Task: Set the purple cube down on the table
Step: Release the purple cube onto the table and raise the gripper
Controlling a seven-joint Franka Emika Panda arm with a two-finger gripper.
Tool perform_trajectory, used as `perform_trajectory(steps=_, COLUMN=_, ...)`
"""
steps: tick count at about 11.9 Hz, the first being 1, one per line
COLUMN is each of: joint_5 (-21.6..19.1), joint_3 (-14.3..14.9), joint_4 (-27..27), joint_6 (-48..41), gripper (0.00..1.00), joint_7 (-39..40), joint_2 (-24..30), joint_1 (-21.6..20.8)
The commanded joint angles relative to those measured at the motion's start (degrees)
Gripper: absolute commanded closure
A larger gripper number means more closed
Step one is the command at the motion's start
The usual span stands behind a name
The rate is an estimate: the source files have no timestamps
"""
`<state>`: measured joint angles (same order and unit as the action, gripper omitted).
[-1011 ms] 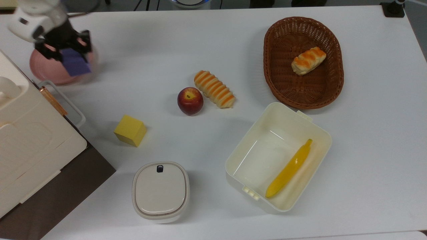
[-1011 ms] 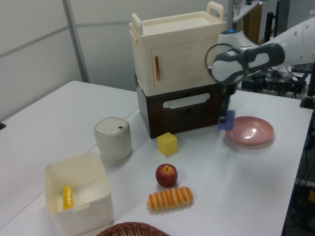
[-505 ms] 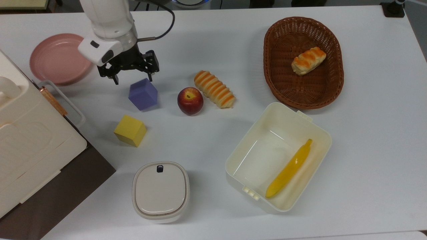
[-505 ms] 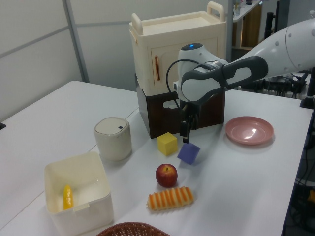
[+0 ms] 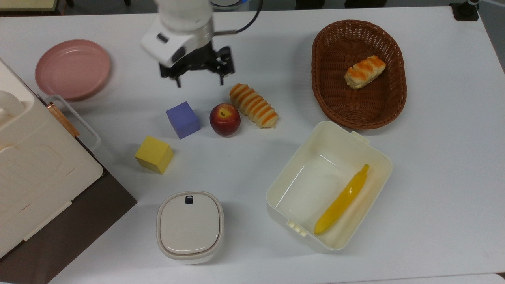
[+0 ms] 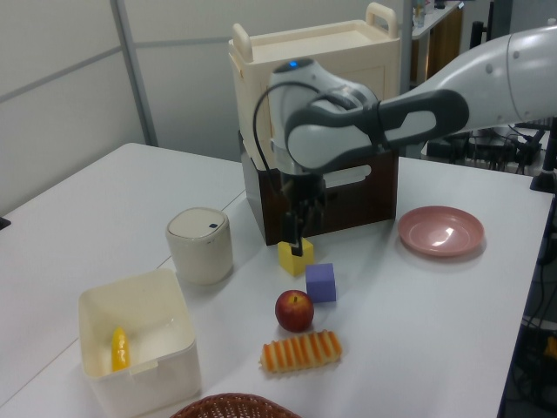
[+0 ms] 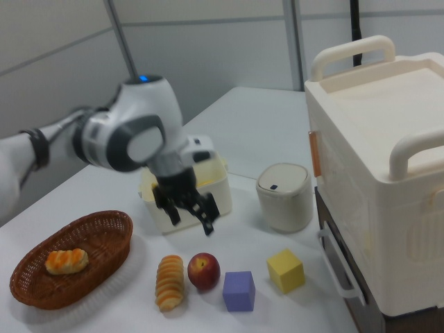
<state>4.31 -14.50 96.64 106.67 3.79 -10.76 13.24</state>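
A small matte blue-violet cube sits flat on the large white smooth counter, free of the robot. In the top view it lies just left of a red apple, close beside it, though I cannot tell whether they touch, and up and to the right of a yellow cube of the same size, which stands apart from it. In the left view the blue-violet cube shows just behind the apple.

The white robot arm's black two-finger gripper hangs above the counter, beyond the cube and apple in the top view. Its fingers are spread wide and hold nothing. In the right view the gripper hovers above the apple and a striped orange and cream bread roll, in front of a cream open plastic box.

In the top view, that striped roll lies just right of the apple. A round pink plate rests near the top view's left edge. A brown oval wicker basket at the upper right holds a second small striped pastry. The cream box holds a yellow banana. A rounded off-white lidded container stands at the bottom, and a cream cabinet with handles on a dark brown base is at the left.
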Motion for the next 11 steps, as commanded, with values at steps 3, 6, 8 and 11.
perform_trajectory(steps=3, joint_5=0.2, joint_3=13.0, joint_4=-1.6, joint_6=-5.7, gripper=0.0, joint_7=-7.0, joint_2=6.6, joint_1=-14.9)
perform_trajectory(steps=6, joint_5=-0.3, joint_3=19.0, joint_4=-1.6, joint_6=-10.4, gripper=0.0, joint_7=-6.3, joint_2=8.1, joint_1=-19.6)
perform_trajectory(steps=8, joint_5=-2.0, joint_3=19.1, joint_4=-2.2, joint_6=-11.0, gripper=0.0, joint_7=-6.5, joint_2=8.0, joint_1=-19.4)
perform_trajectory(steps=11, joint_5=-2.5, joint_3=19.2, joint_4=-2.3, joint_6=-11.7, gripper=0.0, joint_7=-6.3, joint_2=9.3, joint_1=-18.6)
